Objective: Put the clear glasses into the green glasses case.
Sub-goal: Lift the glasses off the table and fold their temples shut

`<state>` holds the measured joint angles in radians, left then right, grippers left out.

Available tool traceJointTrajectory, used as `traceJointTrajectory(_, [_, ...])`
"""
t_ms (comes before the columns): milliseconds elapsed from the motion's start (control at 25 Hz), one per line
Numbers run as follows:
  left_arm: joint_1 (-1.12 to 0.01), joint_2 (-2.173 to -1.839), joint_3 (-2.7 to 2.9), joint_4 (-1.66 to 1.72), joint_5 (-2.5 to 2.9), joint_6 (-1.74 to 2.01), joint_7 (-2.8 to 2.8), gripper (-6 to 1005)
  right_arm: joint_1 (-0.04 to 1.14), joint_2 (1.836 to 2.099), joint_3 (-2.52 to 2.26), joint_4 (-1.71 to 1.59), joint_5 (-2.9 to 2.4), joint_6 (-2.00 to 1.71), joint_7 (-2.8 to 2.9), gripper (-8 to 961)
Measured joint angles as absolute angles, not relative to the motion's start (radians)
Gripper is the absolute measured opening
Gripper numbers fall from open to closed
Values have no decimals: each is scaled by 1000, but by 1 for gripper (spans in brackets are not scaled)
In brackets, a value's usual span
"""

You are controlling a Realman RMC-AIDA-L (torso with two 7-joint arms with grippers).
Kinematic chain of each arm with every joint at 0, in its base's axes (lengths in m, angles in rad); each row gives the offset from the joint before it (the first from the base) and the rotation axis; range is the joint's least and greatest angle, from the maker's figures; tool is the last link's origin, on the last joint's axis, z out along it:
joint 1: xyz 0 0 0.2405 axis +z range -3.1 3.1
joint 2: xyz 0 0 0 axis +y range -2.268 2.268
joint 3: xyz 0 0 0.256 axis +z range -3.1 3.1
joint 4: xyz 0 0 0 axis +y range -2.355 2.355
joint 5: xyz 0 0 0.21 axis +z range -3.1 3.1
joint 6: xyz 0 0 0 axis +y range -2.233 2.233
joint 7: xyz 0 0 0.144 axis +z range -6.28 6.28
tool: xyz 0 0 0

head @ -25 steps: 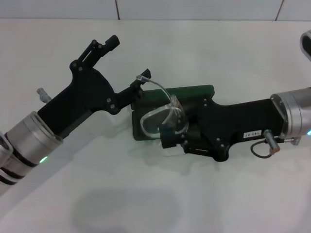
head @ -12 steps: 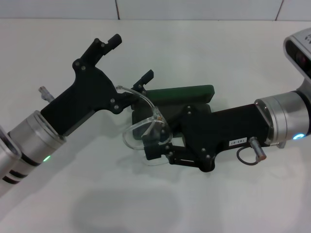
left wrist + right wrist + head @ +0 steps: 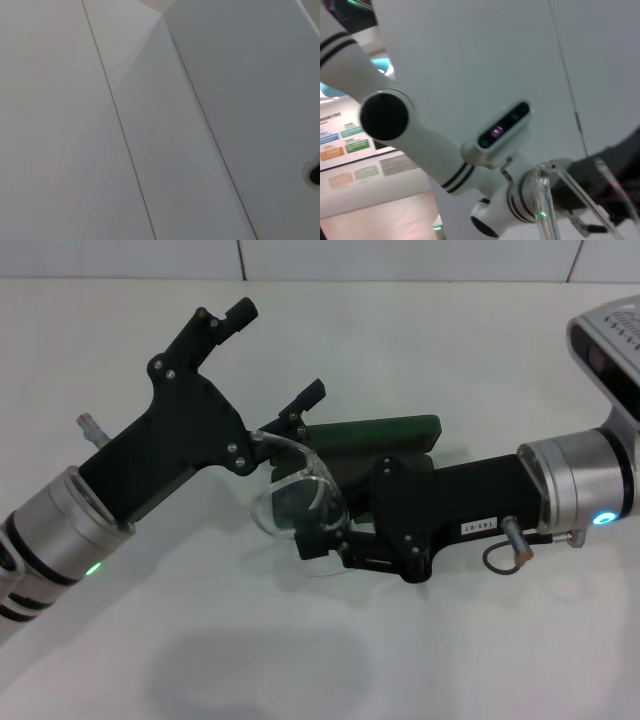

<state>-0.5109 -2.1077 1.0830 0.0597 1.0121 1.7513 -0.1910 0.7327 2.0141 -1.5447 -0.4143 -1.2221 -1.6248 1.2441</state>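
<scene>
The clear glasses [image 3: 292, 492] sit at the near-left end of the green glasses case [image 3: 385, 430], held up between both arms over the white table [image 3: 450, 340]; their transparent lens is hard to trace against the black gripper bodies, and whether they touch the case cannot be told. The right gripper [image 3: 318, 540] comes in from the right with its jaws closed on the lower edge of the lens, its body covering most of the case, so only the far green edge and dark left part of the case show and its inside cannot be seen. The left gripper [image 3: 280, 365] reaches in from the left with jaws spread wide, the nearer finger [image 3: 303, 400] just beside one clear arm of the glasses. A small white label on the right gripper's body carries writing too small to read. The right wrist view shows the clear glasses' arms [image 3: 545, 210] close up, with the robot's left arm behind; the left wrist view shows only pale wall panels.
</scene>
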Motion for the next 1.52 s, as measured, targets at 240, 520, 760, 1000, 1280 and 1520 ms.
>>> traceJointTrajectory(240, [-511,-2106,1086,60,1015,1746,-193,875,734,2010,-1539,-414,-1225,-1603,1297,123])
traceJointTrajectory(520, [-510,-2101,1086,68,1016,1745,-187,875,727,2003,-1537,-414,-1226,-1609,1322,121])
traceJointTrajectory(760, [-503,-2099,1100,68,1021,1744,-186,875,724,1997,-1534,-414,-1226,-1604,1337,121])
traceJointTrajectory(1000, [-502,-2098,1113,69,1030,1744,-186,875,724,1996,-1525,-416,-1226,-1604,1345,121])
traceJointTrajectory(1280, [-501,-2098,1111,71,1024,1744,-184,875,722,1995,-1525,-423,-1236,-1645,1345,121])
traceJointTrajectory(1520, [-500,-2099,1108,71,1021,1719,-152,875,721,1995,-1527,-425,-1237,-1690,1345,122])
